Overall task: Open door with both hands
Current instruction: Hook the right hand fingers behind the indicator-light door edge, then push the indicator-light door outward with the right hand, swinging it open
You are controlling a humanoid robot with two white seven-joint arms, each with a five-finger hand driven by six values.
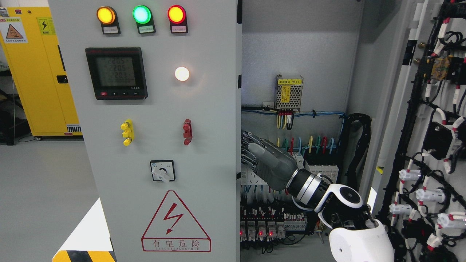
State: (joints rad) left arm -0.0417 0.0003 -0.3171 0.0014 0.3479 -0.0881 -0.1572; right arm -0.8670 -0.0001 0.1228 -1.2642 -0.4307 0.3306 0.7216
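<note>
Right hand (260, 158) is reached from lower right to inner edge of left door (160, 120), fingers (247, 145) curled against that edge. Right door (429, 109) is swung wide, wiring exposed.

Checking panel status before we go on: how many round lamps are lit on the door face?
4. Amber lamp, green lamp and red lamp in a top row; white lamp right of the meter.

Grey hand (267, 160) — chrome wrist, white forearm
</note>
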